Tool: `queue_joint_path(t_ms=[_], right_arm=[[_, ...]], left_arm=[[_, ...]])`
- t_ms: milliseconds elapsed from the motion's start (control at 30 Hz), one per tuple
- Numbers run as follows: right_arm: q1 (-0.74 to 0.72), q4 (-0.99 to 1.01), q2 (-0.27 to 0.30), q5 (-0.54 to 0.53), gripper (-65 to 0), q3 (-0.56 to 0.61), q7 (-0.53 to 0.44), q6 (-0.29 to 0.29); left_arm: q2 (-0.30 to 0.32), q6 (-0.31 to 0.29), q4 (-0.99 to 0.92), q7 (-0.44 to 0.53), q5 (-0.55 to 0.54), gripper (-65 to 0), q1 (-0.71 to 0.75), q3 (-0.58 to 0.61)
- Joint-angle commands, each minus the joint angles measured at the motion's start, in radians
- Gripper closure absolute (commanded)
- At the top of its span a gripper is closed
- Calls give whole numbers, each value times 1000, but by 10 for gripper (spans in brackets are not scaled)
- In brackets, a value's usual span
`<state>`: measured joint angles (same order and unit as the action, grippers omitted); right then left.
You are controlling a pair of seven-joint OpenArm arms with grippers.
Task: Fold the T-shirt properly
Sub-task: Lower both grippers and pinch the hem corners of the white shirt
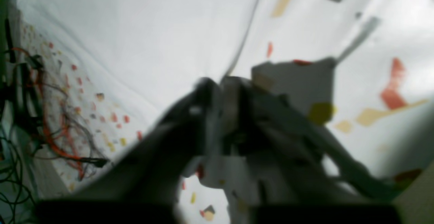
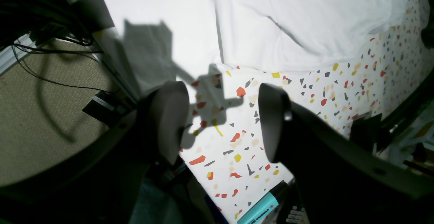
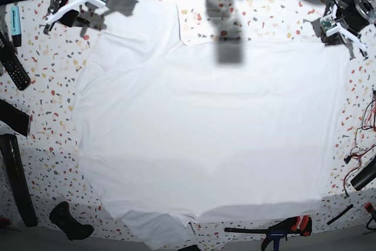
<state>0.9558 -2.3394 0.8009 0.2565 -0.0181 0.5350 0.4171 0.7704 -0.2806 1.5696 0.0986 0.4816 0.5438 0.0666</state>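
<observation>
T-shirt [image 3: 211,133]: thin white cloth, spread flat over most of the speckled terrazzo tabletop [image 3: 50,145], soft creases near the sleeves. Left gripper [image 1: 223,95]: jaws shut, blurred, low at the shirt's edge; grip on cloth cannot be told. Right gripper [image 2: 223,122]: rounded dark pads apart, empty, above bare tabletop beside the hem. Teal marker [image 2: 259,210] below it.

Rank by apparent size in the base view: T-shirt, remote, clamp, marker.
1. T-shirt, far the largest.
2. Clamp and remote: look about alike, not ranked.
3. Marker, smallest.
</observation>
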Motion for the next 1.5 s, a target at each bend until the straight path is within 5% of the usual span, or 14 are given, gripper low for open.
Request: queue_joint_path(t_ms=[0, 333, 567, 867, 1100, 1467], right_arm=[[5, -17, 8, 2, -356, -4, -16, -5], [5, -17, 8, 2, -356, -3, -39, -3], [5, -1, 7, 49, -355, -1, -86, 220], [-94, 154, 7, 103, -355, 0, -165, 224], [-130, 230, 7, 46, -355, 8, -267, 281], [-272, 336, 5, 35, -355, 223, -237, 281]], left_arm=[[25, 69, 2, -32, 24, 0, -21, -17], [25, 113, 4, -26, 27, 0, -45, -17], [25, 113, 4, -26, 26, 0, -45, -17], [25, 113, 4, -26, 23, 0, -45, -17], [25, 113, 3, -26, 23, 0, -45, -17], [25, 113, 3, -26, 23, 0, -45, -17]])
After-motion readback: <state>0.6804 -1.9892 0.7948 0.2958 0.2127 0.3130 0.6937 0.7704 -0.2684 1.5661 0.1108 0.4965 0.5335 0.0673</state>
